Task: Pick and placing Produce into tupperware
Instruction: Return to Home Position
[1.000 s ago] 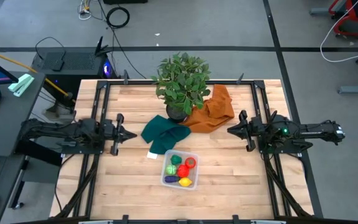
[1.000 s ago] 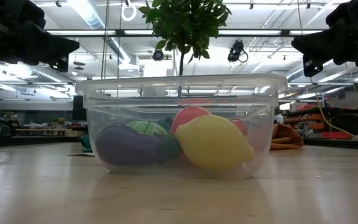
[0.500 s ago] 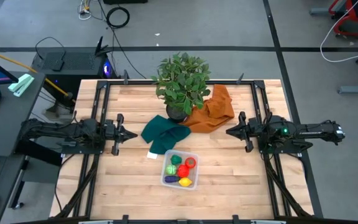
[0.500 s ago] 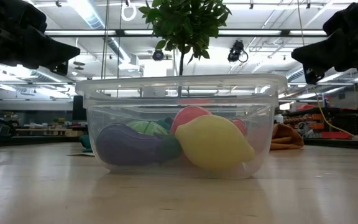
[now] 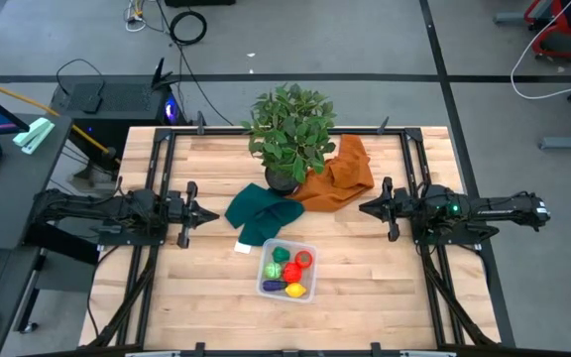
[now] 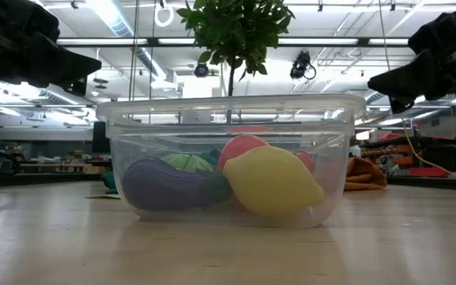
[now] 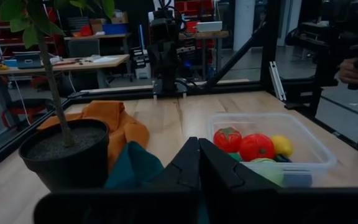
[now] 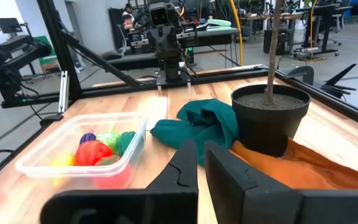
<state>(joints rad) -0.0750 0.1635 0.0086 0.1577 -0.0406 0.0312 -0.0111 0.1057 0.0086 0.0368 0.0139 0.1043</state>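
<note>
The clear tupperware [image 5: 287, 270] stands on the table near its near edge, just on the near side of the green cloth [image 5: 261, 213]. In it lie toy produce: a yellow lemon [image 6: 271, 182], a purple eggplant [image 6: 169, 184], red tomatoes [image 7: 241, 144] and green pieces [image 8: 109, 140]. My left gripper [image 5: 214, 213] hovers shut over the table's left half, pointing right. My right gripper [image 5: 362, 208] hovers shut over the right half, pointing left. Both are above and clear of the tupperware [image 6: 228, 158].
A potted plant [image 5: 287, 139] stands at the middle of the table's far side, with an orange cloth [image 5: 340, 174] bunched on its right. A small white piece [image 5: 243, 247] lies by the green cloth. Bare wood lies on both sides of the tupperware.
My right gripper has sunk a little, staying shut. The left arm and the tupperware with its produce have kept still.
</note>
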